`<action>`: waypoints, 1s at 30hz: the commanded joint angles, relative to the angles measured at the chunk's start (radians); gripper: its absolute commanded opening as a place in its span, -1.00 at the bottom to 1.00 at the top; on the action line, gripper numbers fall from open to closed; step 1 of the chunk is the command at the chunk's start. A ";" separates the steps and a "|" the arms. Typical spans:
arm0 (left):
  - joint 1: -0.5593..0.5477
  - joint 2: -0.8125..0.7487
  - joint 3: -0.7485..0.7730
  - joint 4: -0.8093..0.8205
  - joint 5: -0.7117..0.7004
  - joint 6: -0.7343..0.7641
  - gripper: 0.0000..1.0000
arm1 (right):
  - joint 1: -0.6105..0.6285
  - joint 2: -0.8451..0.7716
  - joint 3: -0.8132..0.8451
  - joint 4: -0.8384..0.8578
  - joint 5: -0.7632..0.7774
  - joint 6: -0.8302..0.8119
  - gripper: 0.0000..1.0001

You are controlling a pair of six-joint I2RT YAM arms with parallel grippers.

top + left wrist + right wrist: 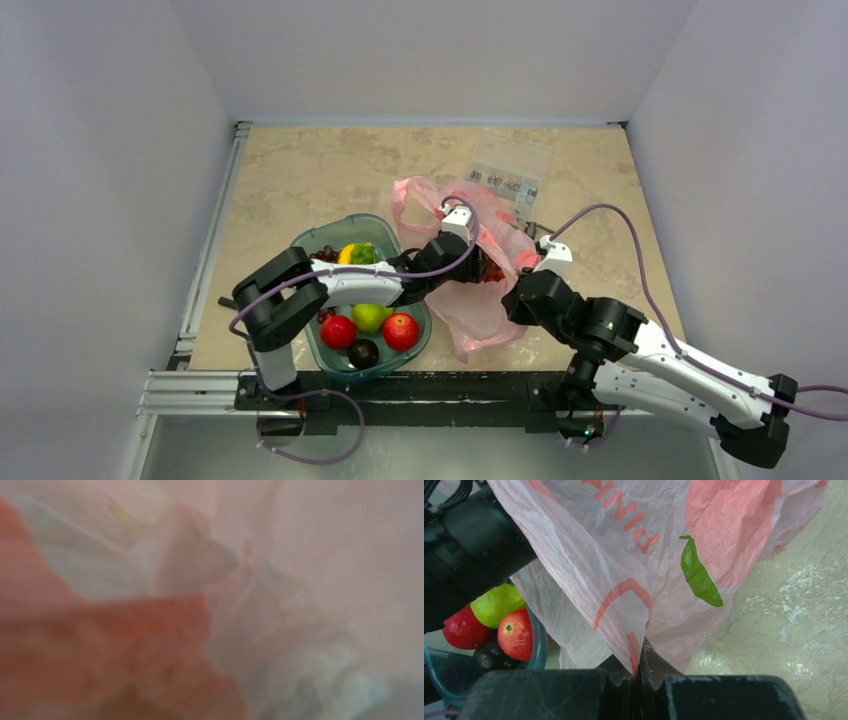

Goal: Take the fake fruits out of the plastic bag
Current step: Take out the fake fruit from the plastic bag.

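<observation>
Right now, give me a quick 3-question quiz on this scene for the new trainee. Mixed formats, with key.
1. True or false: the right gripper is shut on the bag.
2. Where does the left gripper reach? A) into the bowl B) into the bag C) onto the packet
3. Fill in: in the bowl, the green fruit between the two red apples is a ____.
Key: 1 true. 2 B. 3 pear.
</observation>
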 commanded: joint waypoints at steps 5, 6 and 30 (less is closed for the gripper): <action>0.003 0.131 0.194 -0.128 -0.198 -0.067 0.48 | 0.007 -0.039 0.027 0.021 0.040 -0.040 -1.00; 0.003 0.151 0.217 -0.160 -0.220 -0.075 0.53 | 0.007 -0.045 0.026 0.021 0.041 -0.042 -1.00; 0.029 0.009 0.145 -0.219 0.008 -0.039 -0.94 | 0.007 -0.037 0.012 0.066 0.030 -0.101 -1.00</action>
